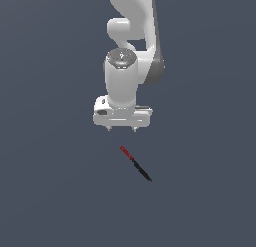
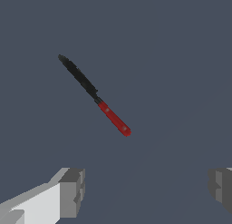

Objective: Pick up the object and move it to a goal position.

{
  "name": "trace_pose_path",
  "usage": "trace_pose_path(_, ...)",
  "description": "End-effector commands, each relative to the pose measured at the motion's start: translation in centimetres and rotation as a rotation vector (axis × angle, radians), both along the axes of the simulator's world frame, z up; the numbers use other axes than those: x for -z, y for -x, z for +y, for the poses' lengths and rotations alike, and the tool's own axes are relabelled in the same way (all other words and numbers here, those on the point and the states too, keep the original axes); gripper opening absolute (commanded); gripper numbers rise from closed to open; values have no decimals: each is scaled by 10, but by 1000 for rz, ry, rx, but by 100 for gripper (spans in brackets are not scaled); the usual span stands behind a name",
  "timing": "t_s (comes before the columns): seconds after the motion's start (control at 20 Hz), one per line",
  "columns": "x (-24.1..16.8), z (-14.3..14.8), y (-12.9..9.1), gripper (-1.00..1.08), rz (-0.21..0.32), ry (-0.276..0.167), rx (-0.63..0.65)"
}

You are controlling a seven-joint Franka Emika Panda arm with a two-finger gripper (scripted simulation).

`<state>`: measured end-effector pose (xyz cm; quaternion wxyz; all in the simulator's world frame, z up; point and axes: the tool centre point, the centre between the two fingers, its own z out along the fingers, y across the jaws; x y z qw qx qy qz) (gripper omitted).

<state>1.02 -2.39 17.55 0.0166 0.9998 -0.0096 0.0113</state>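
Plain dark grey-blue worktop lies under me. My claw [image 1: 121,129] hangs spread wide and pinches nothing. Apart from it, the object [image 1: 135,164] lies flat and slantwise on the worktop, its red end nearer my claw.

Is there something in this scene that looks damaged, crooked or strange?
Nothing stands out. The stick, red at one end and black along the rest, lies whole on the plain grey floor, diagonal to the open claw. The claw is apart from it and holds nothing. The slant only means the claw may need to turn before gripping.
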Motion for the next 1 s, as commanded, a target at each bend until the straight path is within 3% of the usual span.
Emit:
trace_pose_path(0.0,0,0,0,100,0,0,0)
trace_pose_path(0.45,-7,24,-8,100,-16,14,-79)
trace_pose_path(0.95,-1,26,-13,100,-13,15,-115)
